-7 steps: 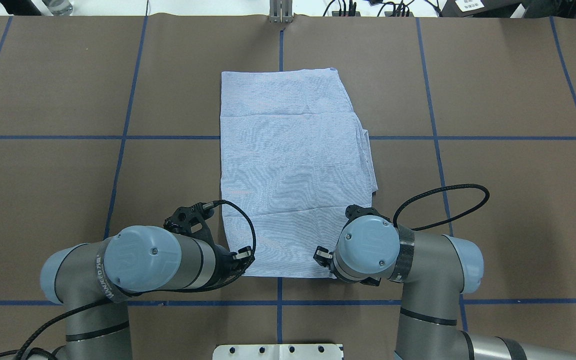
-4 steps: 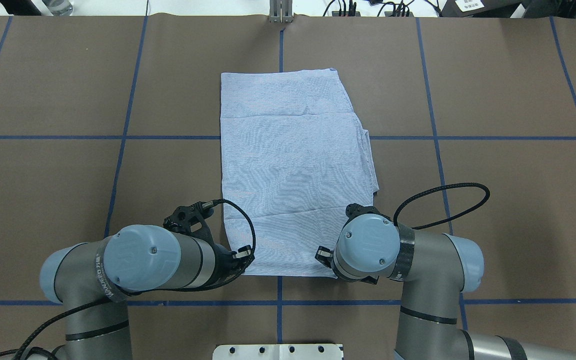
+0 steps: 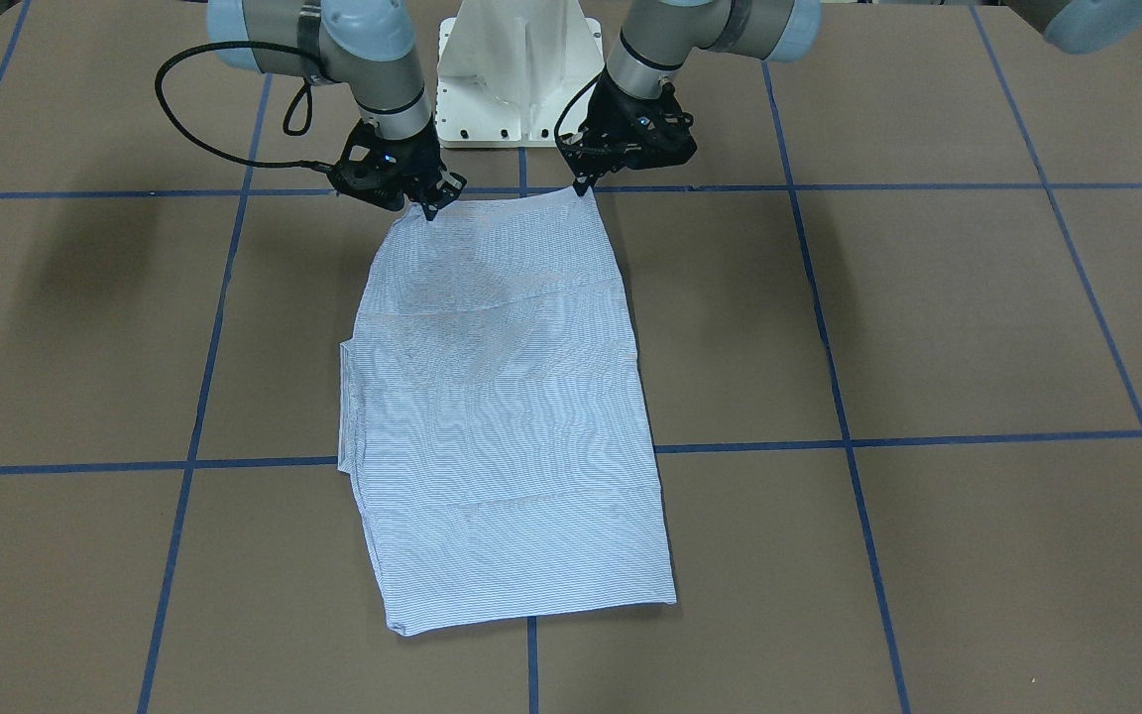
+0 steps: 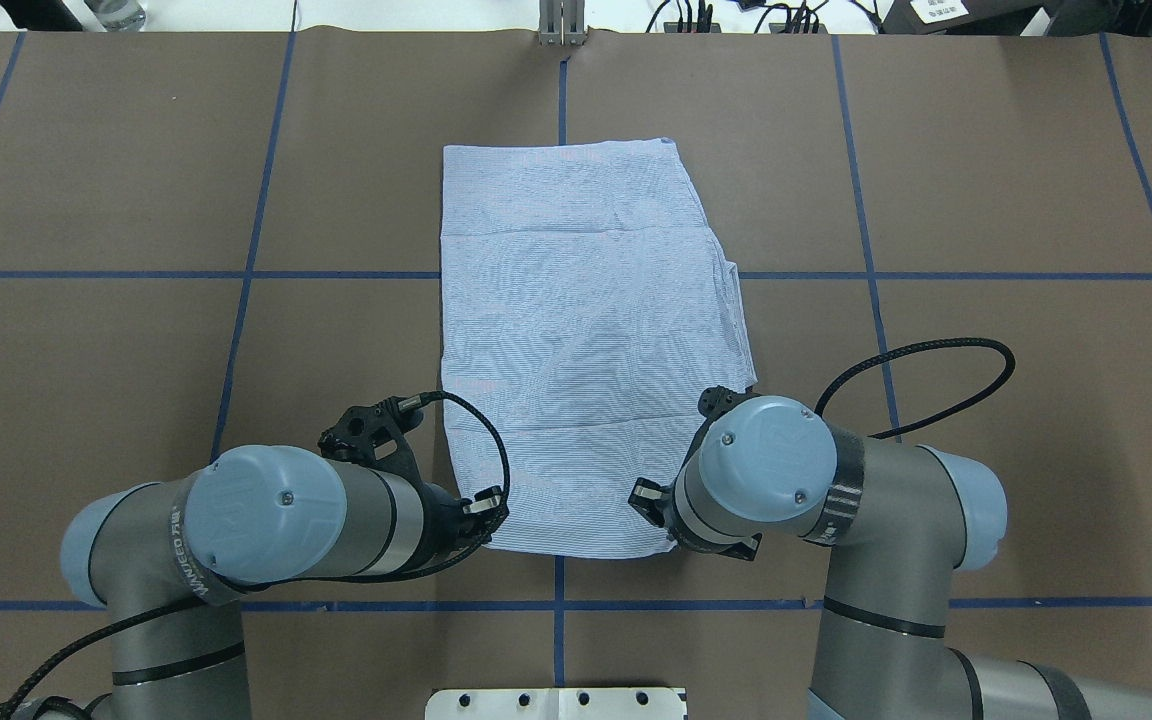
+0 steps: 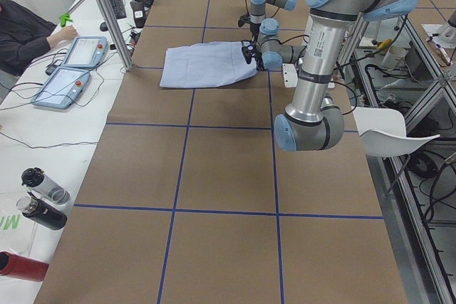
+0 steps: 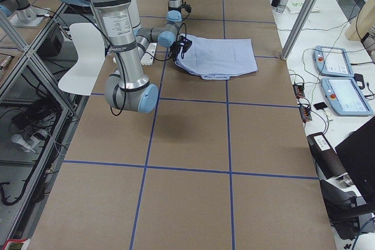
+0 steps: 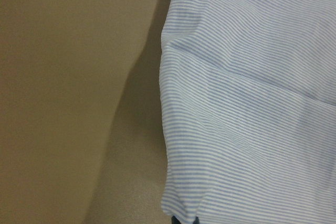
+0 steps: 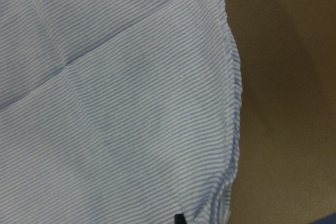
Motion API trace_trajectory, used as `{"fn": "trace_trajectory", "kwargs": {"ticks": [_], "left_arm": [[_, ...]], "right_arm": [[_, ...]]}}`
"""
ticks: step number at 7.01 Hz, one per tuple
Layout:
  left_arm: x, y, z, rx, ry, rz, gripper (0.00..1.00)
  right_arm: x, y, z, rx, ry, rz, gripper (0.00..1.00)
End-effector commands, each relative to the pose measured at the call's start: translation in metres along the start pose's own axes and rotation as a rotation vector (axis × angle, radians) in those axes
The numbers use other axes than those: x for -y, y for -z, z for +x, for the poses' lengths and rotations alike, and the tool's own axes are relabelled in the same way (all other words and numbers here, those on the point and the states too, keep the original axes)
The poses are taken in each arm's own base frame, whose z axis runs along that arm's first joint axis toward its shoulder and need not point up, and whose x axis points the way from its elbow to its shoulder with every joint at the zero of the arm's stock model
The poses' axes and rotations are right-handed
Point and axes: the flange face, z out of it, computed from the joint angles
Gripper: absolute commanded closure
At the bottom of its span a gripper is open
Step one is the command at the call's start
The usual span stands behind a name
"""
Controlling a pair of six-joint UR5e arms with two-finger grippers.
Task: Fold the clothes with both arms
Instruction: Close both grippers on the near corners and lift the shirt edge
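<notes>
The change you need to register is small. The right arm (image 4: 771,460) has swung its wrist out toward 3 o'clock and a little away from the base, and the left arm (image 4: 266,510) has eased out toward 9 o'clock. The shirt (image 4: 586,340) has hardly shifted. It lies on the tabletop (image 4: 1036,200) as a long folded panel running from 12 to 6 o'clock, its far hem where it was a second ago. Only the near corner at 5 o'clock looks more rounded and drawn in. The left gripper (image 3: 583,184) sits at the panel's 7 o'clock corner and the right gripper (image 3: 430,206) at its 5 o'clock corner. Each looks closed to a narrow pinch on the cloth. Both wrist views show the striped fabric rising to a dark fingertip at the bottom edge, with shadow beneath the hem, so the corners seem just off the surface. Read this as the grasp being made and the lift beginning. What remains, as I judge it, is carrying that near hem over toward 12 o'clock, keeping both corners level so the panel does not skew.
</notes>
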Motion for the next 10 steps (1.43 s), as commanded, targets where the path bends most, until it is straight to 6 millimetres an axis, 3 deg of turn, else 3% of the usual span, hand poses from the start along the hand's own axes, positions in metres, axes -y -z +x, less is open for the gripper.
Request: {"fn": "trace_trajectory", "kwargs": {"ticks": [1, 3, 6, 7, 8, 10], "left_arm": [[-0.008, 0.025, 0.005, 0.009, -0.002, -0.004, 1.0], [-0.023, 0.044, 0.003, 0.048, -0.003, -0.06, 1.0], [-0.06, 0.092, 0.0, 0.067, -0.029, -0.134, 1.0], [-0.076, 0.115, 0.0, 0.049, -0.042, -0.199, 1.0], [-0.085, 0.136, 0.0, 0.021, -0.055, -0.226, 1.0], [-0.078, 0.149, 0.0, 0.022, -0.048, -0.213, 1.0]], "right_arm": [[-0.01, 0.027, 0.008, 0.03, 0.016, -0.071, 1.0], [-0.016, 0.057, 0.033, 0.056, 0.03, -0.126, 1.0], [-0.04, 0.085, 0.038, 0.057, 0.057, -0.32, 1.0], [-0.052, 0.105, 0.037, 0.078, 0.081, -0.39, 1.0], [-0.048, 0.12, 0.039, 0.09, 0.08, -0.427, 1.0], [-0.021, 0.134, 0.038, 0.108, 0.044, -0.426, 1.0]]}}
